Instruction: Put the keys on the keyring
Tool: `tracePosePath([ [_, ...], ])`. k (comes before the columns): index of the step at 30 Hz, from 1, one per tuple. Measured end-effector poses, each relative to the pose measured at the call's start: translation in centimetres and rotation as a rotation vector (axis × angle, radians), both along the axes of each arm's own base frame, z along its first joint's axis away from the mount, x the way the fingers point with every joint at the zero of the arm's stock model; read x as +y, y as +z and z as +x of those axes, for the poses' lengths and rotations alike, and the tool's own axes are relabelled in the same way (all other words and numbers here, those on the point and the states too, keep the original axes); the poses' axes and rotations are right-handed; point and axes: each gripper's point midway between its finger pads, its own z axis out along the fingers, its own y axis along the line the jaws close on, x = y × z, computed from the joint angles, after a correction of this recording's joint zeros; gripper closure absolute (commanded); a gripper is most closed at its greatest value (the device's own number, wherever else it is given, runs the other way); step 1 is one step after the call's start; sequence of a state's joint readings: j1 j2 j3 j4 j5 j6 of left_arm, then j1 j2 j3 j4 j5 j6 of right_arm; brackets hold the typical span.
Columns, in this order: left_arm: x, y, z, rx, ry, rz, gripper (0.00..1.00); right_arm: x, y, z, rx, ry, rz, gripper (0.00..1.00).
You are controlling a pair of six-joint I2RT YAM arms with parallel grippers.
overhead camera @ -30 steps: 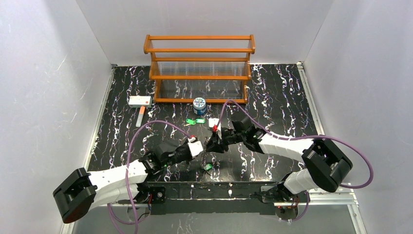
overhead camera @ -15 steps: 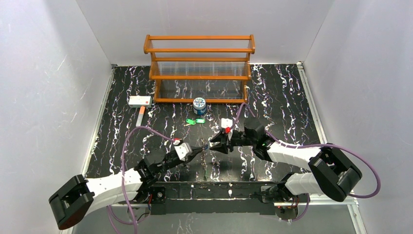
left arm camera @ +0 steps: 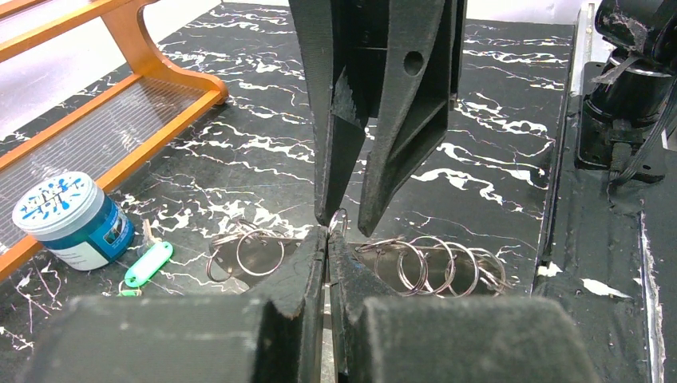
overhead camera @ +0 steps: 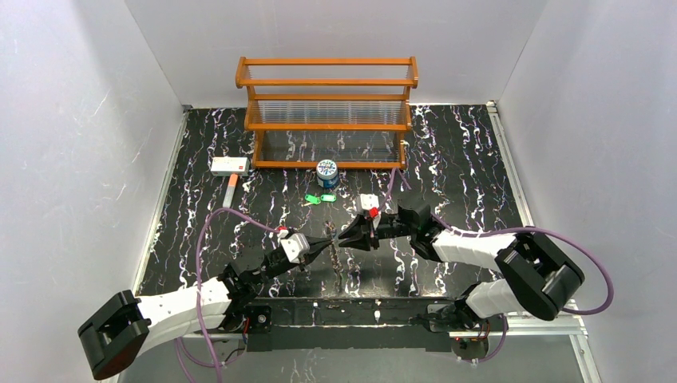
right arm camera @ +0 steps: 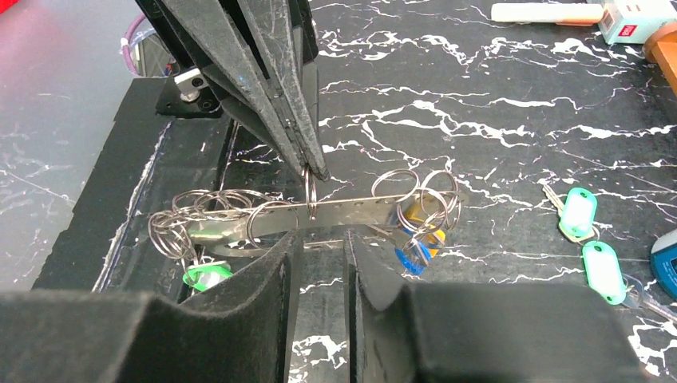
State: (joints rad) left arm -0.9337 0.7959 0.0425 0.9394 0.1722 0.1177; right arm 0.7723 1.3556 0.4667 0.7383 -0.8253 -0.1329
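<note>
Jaws: left gripper (left arm camera: 327, 239) pressed fully together, pinching one small split ring (left arm camera: 338, 220) by its rim; right gripper (right arm camera: 321, 243) parted by a narrow gap, its fingers either side of that same ring. Contact visible at the left gripper, so hold claimed there

Change over the last second: both grippers have risen a little and flattened out. Tips meet nose to nose over much the same spot of the table (overhead camera: 447, 159). Reading: a regrip on the ring, probably to steady or spread it. Neither gripper holds a key, so threading not yet begun

Keyring (right arm camera: 351, 209): flat pale strip below the pinched ring, between the two grippers. Hanging clear or resting, cannot tell. It carries many split rings, a green key (right arm camera: 203, 277) at one end, blue and yellow keys (right arm camera: 413, 254) at the other. Two loose green keys (right arm camera: 578, 214) lie well apart from it, near the can (left arm camera: 68, 217)

Containers: can lidded, contents hidden; white box (overhead camera: 230, 165) closed, contents unseen
</note>
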Motion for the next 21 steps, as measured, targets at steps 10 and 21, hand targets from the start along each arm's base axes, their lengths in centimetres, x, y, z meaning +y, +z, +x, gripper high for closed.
tracePosePath([
  [10, -0.06, -0.27, -0.01, 0.008, -0.002, 0.006, 1.0, 0.71, 0.53, -0.06, 0.03, 0.029, 0.025, 0.66],
  [21, -0.09, -0.34, -0.04, 0.012, -0.004, 0.007, 1.0, 0.98, 1.03, -0.37, 0.042, 0.06, 0.04, 0.99],
])
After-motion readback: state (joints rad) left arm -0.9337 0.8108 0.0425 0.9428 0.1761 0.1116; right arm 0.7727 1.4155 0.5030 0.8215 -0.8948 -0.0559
